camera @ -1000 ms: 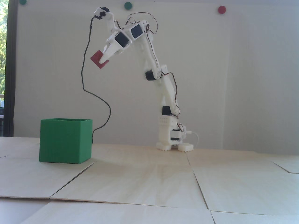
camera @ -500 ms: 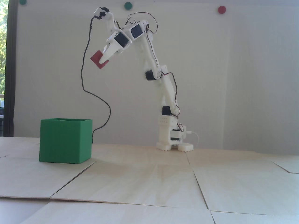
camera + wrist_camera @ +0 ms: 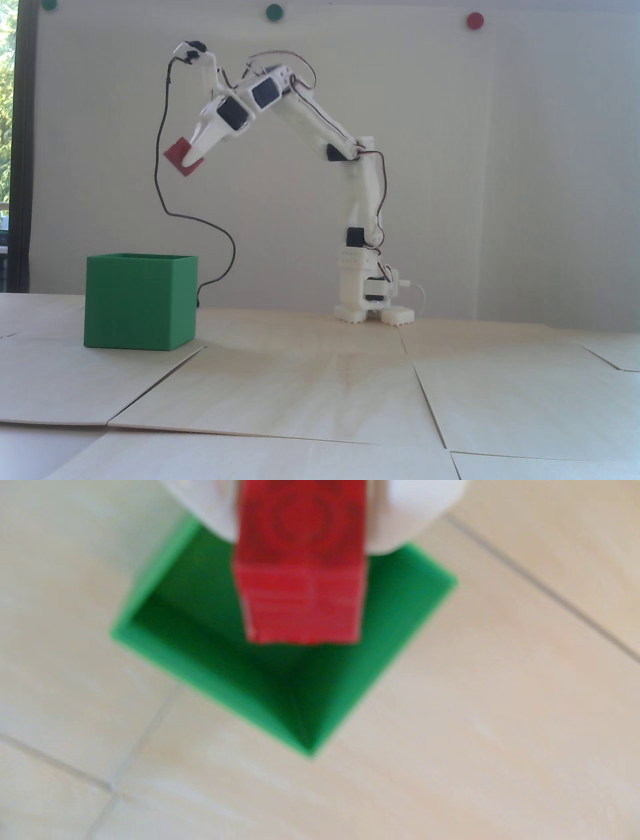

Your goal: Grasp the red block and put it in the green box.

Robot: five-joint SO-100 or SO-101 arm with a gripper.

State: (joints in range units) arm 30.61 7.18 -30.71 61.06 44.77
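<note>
While gripped: our white two-finger gripper (image 3: 189,161) clamps the small matte dark-red block (image 3: 176,153).
Aim: we centre it over the large thin-walled green plastic box (image 3: 429,594), lower frame, then let go.

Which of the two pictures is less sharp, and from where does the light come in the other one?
The wrist view is less sharp: the red block and the rim of the green box have soft edges. The fixed view is mildly hazy; daylight enters from a window at its left edge, leaving a faint shadow on the table.
</note>
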